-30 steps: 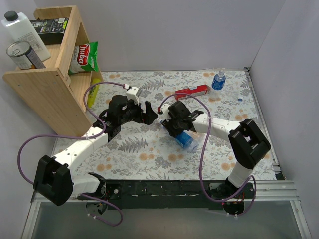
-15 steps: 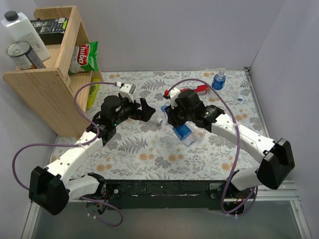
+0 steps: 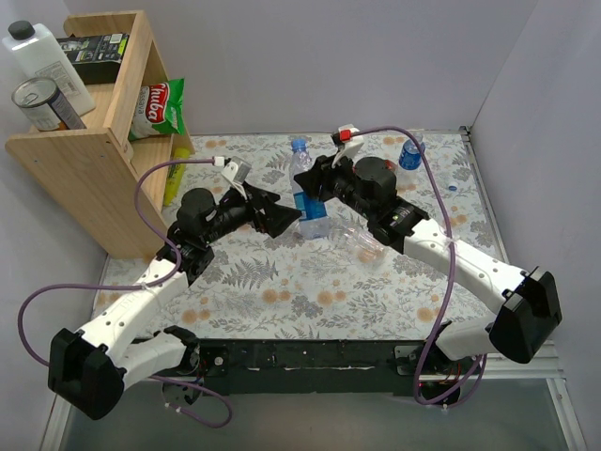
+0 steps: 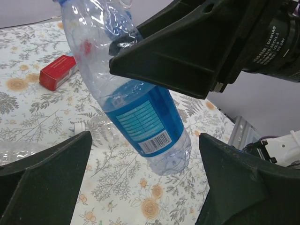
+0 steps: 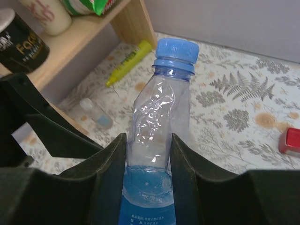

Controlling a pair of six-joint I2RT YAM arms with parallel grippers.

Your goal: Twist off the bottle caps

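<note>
Top external: a crinkled bottle (image 3: pixel 309 202), blue-labelled, is held upright above the tabletop (image 3: pixel 254 282) by the right claw (image 3: pixel 317 184), clamped on its upper body; the blue cap (image 3: pixel 300 145) is seated on the neck, at the top. Left wrist: the left claw (image 4: pixel 144 137) is seen spread wide, facing the bottle's lower half without contact. Right wrist: the cap is shown uppermost, clear of the clamping claw.

Bright, even light fills all views, shadows soft and faint, focus mostly sharp.
</note>
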